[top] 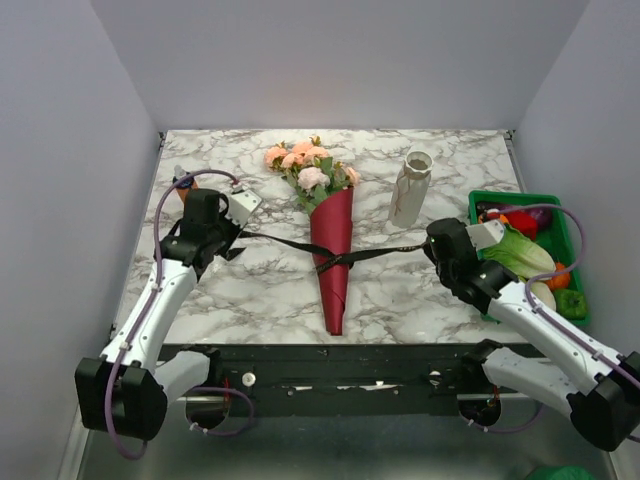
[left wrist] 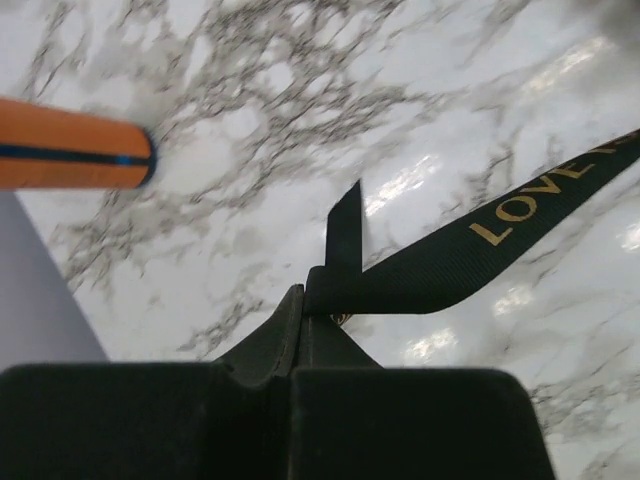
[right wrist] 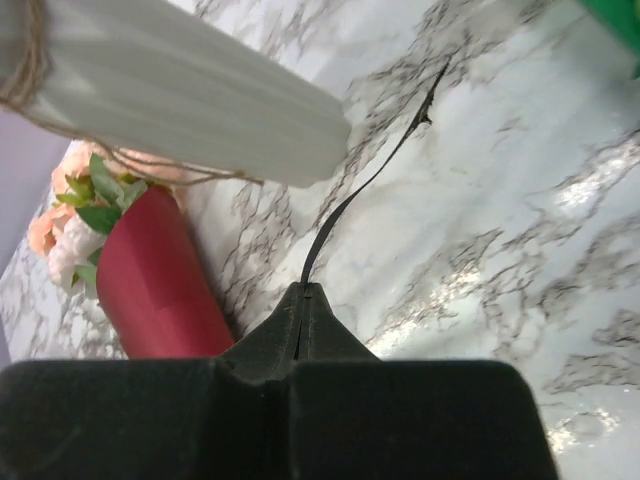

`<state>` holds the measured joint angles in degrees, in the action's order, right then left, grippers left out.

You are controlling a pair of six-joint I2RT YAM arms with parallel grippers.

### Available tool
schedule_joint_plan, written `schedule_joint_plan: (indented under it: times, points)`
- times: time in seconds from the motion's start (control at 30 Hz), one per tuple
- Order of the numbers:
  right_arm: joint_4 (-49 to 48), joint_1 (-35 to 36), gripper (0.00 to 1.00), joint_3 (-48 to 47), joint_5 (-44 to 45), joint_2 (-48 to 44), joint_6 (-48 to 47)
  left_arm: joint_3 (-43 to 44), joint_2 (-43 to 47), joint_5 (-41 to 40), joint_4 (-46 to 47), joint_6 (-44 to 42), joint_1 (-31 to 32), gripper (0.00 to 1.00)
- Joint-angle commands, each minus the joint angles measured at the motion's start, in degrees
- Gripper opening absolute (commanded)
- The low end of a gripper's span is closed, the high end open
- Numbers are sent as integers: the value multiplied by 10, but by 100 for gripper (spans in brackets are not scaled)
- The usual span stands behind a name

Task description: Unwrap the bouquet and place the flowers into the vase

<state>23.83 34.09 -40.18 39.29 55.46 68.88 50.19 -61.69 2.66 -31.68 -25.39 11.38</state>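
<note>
1. Bouquet (top: 333, 262): mid-frame on the desk (top: 260, 300); we note its long axis running top-to-bottom, blooms uppermost.
2. Left end effector (top: 241, 233), right end effector (top: 430, 247): each pinched shut on one tail of the ribbon (top: 285, 242), bouquet midway between.

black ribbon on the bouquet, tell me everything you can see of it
The black ribbon is a flat, satin-looking band with gold lettering that reads LOVE in the left wrist view. It is tied around the middle of the dark red paper cone, which lies on the marble table. Its two ends stretch sideways, nearly taut: the left fingers are shut on one, a short tail poking past them, and the right fingers are shut on the other.
</note>
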Motion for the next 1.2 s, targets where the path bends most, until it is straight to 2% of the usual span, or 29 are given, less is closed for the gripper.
schedule_joint_plan:
  times: [0.0, 0.1, 0.13, 0.23, 0.33, 0.4, 0.43, 0.47, 0.5, 0.53, 0.57, 0.73, 0.8, 0.93, 0.97, 1.03, 1.07, 1.17]
  points:
    - [78, -13, 1, 2, 68, -25, -23, -2, 18, -94, -36, -23, -82, 0]
    - [115, -15, 1, 2, 84, -39, -17, 15, 18, -115, -28, -20, -146, 0]
    - [131, -16, 1, 0, 90, -43, -10, 22, 16, -113, -29, -23, -186, 0]
    - [149, -16, 1, -1, 105, -63, -17, 40, 17, -104, -35, -30, -235, 0]
    - [164, -20, 2, -8, 123, -87, -31, 46, 32, -95, -40, -36, -250, 0]
    - [165, -24, 26, -11, 132, -100, -44, 51, 40, -95, -50, -35, -251, 0]
    - [166, -23, 44, -15, 133, -105, -62, 53, 41, -95, -54, -34, -251, 5]
    - [165, -24, 75, -17, 134, -112, -73, 61, 42, -88, -68, -34, -251, 37]
    - [164, -24, 86, -27, 131, -115, -85, 68, 41, -68, -79, -36, -251, 59]
    - [164, -24, 93, -32, 130, -115, -108, 75, 42, -58, -89, -36, -251, 76]
    - [165, -24, 100, -38, 128, -115, -117, 92, 43, -45, -114, -34, -251, 99]
    - [161, -24, 100, -78, 95, -125, -185, 176, 42, 121, -216, -29, -237, 99]
    - [140, -24, 100, -86, 80, -128, -204, 217, 32, 147, -254, -19, -211, 99]
    - [119, -24, 98, -104, 44, -128, -240, 242, 26, 134, -241, 41, -92, 99]
    - [105, -23, 92, -104, 31, -127, -244, 242, 18, 120, -229, 51, -42, 99]
    - [83, -21, 87, -94, -15, -125, -258, 240, 4, 103, -215, 67, 1, 99]
    - [65, -18, 83, -89, -28, -121, -259, 236, -13, 93, -195, 77, 46, 99]
    - [42, -4, 80, -62, -55, -112, -257, 232, -54, 62, -147, 86, 101, 99]
